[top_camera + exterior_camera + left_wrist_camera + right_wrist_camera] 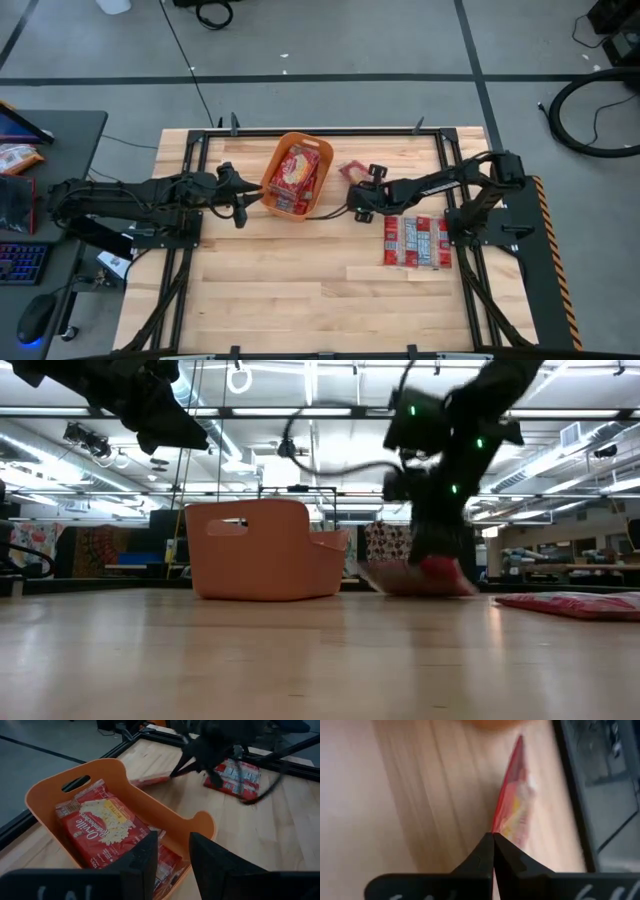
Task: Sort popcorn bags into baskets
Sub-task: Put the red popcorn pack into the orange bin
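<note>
Pale wooden planks make up my bench [290, 290], framed in black rail, with grey floor around it. Nearest the front edge, on my right side, a flat row of red popcorn bags [416, 241] lies on the wood. Just beyond them my right gripper [359, 177] reaches in; its jaws are pressed together on the edge of one popcorn bag [512, 805], which stands tilted on its side against the bench beside the orange basket [277, 165]. From table height that bag [425, 575] touches the wood under the arm. My left gripper [172, 852] hovers at the basket's near rim, jaws a little apart and holding nothing. Inside the basket [47, 795] several bags are stacked; the top one [102, 832] reads "Orville Redenbacher's" in white, with a yellow "BUTTER" panel. Farther back, the open room shows ceiling strip lights [330, 412] and shelving too dim to read.
</note>
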Controlling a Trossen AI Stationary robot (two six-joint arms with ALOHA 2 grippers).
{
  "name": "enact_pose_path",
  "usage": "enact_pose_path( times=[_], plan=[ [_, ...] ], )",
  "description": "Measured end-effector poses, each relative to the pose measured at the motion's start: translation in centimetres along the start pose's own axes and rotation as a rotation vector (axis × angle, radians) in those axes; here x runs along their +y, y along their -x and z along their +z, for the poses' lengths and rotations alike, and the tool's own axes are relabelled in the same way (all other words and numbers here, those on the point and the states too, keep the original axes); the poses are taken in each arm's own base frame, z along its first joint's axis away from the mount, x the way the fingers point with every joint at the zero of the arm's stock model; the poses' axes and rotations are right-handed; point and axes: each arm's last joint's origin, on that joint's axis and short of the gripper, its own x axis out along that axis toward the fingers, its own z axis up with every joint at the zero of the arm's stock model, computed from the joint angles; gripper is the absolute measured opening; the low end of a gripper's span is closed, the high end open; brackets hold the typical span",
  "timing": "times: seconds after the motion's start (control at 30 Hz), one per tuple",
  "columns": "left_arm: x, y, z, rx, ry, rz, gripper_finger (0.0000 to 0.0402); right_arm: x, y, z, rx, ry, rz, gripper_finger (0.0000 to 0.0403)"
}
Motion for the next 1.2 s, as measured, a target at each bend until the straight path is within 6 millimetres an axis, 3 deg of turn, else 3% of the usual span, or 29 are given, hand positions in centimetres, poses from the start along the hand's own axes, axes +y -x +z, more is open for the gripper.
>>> enact_pose_path(
  times=[0.13, 0.33, 0.77, 0.97, 1.2],
  plan=[
    [0.0, 0.0, 0.0, 0.000, 0.000, 0.000, 0.0116, -0.8, 3.1, 2.3, -0.095, -0.001, 0.009, 0.0005],
    [0.0, 0.0, 0.0, 0.000, 0.000, 0.000, 0.0116, -2.9, 6.9, 4.1, -0.200, -0.049, 0.016, 0.0003],
    [0.0, 0.0, 0.0, 0.000, 0.000, 0.000, 0.0116, -6.5, 11.7, 7.3, -0.431, -0.085, 0.061, 0.0001],
    [0.1, 0.0, -0.3, 0.029, 0.022, 0.006, 0.0116, -5.7, 10.7, 7.2, -0.401, -0.110, 0.360, 0.0034],
    [0.1, 0.0, -0.4, 0.036, 0.014, 0.008, 0.0116, -3.7, 7.0, 5.3, -0.137, -0.087, 0.430, 0.0106]
  ],
)
